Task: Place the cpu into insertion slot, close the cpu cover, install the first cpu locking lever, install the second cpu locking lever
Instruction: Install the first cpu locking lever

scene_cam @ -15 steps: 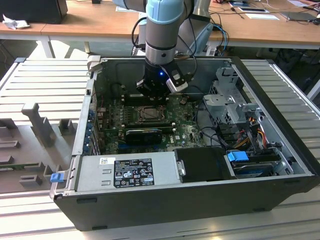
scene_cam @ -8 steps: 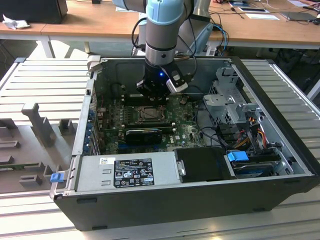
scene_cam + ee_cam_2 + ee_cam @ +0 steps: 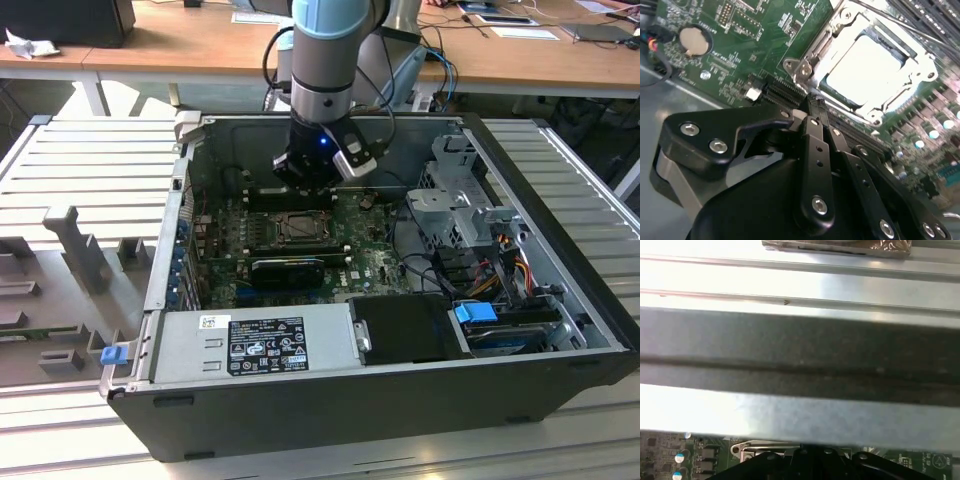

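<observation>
The gripper (image 3: 305,178) is seen in the exterior view lowered into the open computer case (image 3: 560,300), just above the motherboard (image 3: 370,262) at the far edge of the socket. In the second wrist view its black fingers (image 3: 816,150) are pressed together with nothing gripped between them, their tips close to a black expansion slot (image 3: 785,94) just beside the socket. The cpu (image 3: 867,67) is seated in the socket, its pale metal top washed out by glare. The cpu cover (image 3: 815,52) appears to be lying flat around it as a silvery frame, though the glare leaves that uncertain. A round coin cell battery (image 3: 694,41) is set in the green board, well apart from the socket. A long black card (image 3: 290,268) is mounted near the socket, and the grey power supply (image 3: 260,345) lies along the case's near wall.
</observation>
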`<control>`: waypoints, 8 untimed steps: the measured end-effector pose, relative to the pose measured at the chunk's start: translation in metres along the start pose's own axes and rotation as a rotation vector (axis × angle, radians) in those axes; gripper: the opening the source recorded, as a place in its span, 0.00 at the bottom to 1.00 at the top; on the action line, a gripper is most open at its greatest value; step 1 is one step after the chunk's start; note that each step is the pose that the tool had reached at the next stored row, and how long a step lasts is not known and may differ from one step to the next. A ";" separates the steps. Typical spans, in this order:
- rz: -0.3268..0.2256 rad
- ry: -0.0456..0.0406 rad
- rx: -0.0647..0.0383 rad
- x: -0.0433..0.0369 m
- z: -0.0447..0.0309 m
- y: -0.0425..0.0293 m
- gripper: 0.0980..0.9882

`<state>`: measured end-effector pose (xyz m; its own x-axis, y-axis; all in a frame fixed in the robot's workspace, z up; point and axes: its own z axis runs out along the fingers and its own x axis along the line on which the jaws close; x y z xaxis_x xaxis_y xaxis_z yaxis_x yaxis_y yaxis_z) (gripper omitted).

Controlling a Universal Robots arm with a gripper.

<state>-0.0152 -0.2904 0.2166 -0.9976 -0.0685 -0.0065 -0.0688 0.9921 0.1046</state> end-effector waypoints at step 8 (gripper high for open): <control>0.000 0.0000 0.000 0.0003 -0.0025 -0.0040 0.01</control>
<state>-0.0152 -0.2947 0.2187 -0.9976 -0.0684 -0.0066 -0.0688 0.9921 0.1046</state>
